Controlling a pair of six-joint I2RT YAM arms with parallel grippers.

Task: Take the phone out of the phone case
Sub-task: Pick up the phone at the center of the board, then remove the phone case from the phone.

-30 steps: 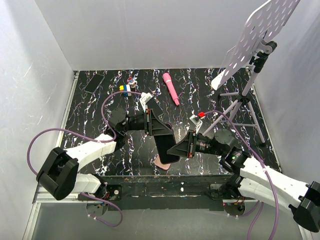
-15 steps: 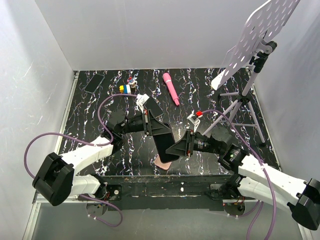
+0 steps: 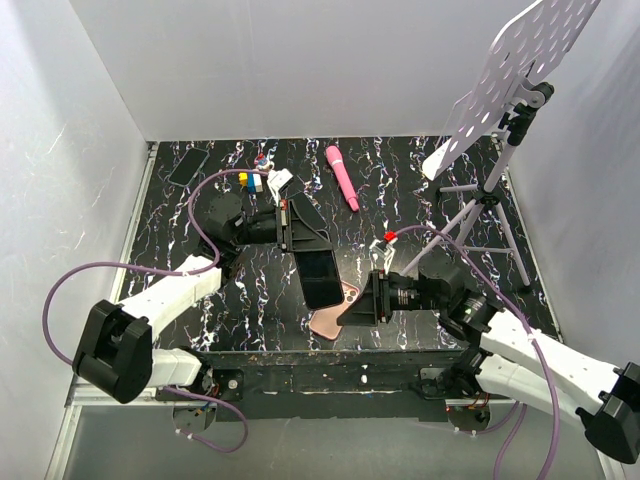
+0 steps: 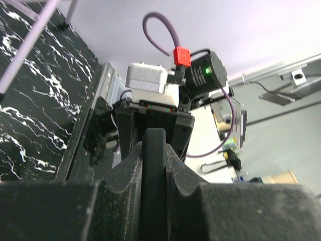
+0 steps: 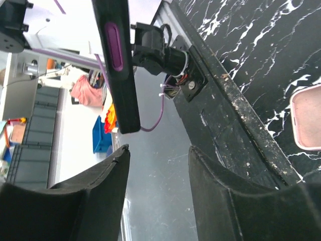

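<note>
My left gripper (image 3: pixel 312 248) is shut on the black phone (image 3: pixel 321 278) and holds it above the table's front middle. In the left wrist view the phone's thin edge (image 4: pixel 153 145) is clamped between the fingers of the left gripper (image 4: pixel 154 168). A pink phone lies on the table just below the black one, partly hidden by it. My right gripper (image 3: pixel 347 311) is open and empty next to the pink phone. In the right wrist view the right gripper (image 5: pixel 158 150) gapes, the phone (image 5: pixel 119 65) hangs edge-on above it, and the pink phone's corner (image 5: pixel 307 124) shows at right.
A second black phone (image 3: pixel 187 166) lies at the back left. Small coloured blocks (image 3: pixel 256 176) and a pink wand (image 3: pixel 341 177) lie at the back. A tripod stand (image 3: pixel 488 215) with a white perforated plate (image 3: pixel 515 70) stands at right. The table's front edge (image 3: pixel 330 352) is close.
My left gripper has drawn the phone back and to the left, uncovering more of the pink phone. My right gripper has dropped lower beside the pink phone and now stands open.
</note>
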